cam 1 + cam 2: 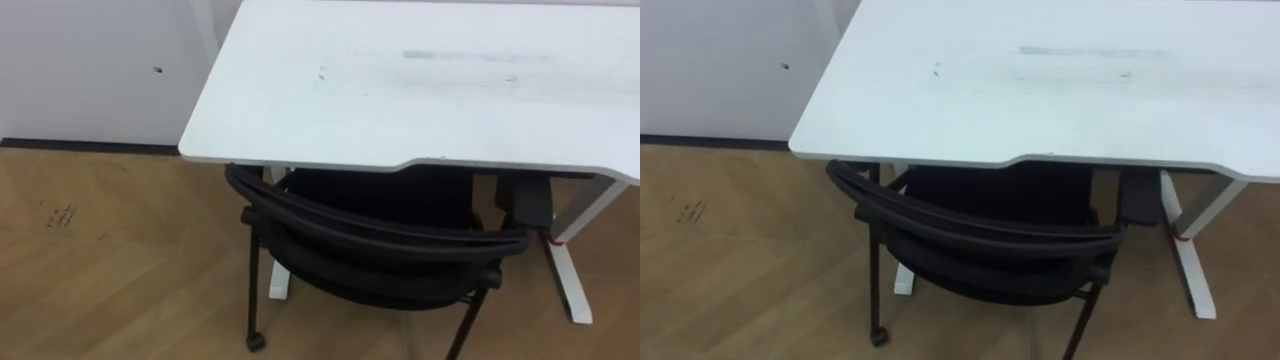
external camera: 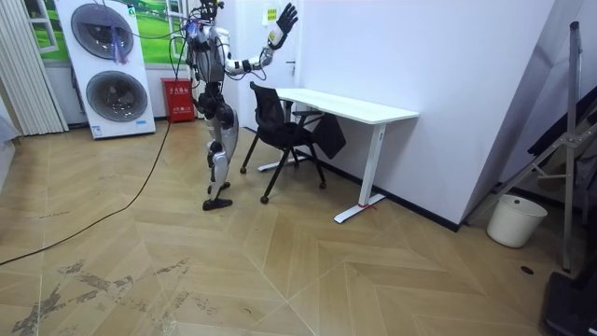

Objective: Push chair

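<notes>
My right hand, as I judge it from how I stand, is lifted high with its fingers spread wide and holding nothing. The chair is well below it and a little ahead; nothing of mine touches it. Its seat is tucked under the surface and its curved back sits just beside the near edge.

What could go wrong, as I see it:
- The hand has a long way to come down; lowered carelessly, it could knock the edge of the surface instead of landing on the chair's back.
- There looks to be little room left between back and edge; a firm shove could jam the back against the edge and jolt the surface.
- The leg I can see best ends in a small wheel; a push off the middle of the back could swing the chair sideways, toward the white leg of the surface or the dark thing hanging under it on the far right.

Counted: one chair; one surface, with two white legs showing beneath it; one dark hanging thing; one raised hand. Behind me, away from the hand, there are two stacked washing machines; one red box stands beside them; one white bin stands far off along the wall.
</notes>
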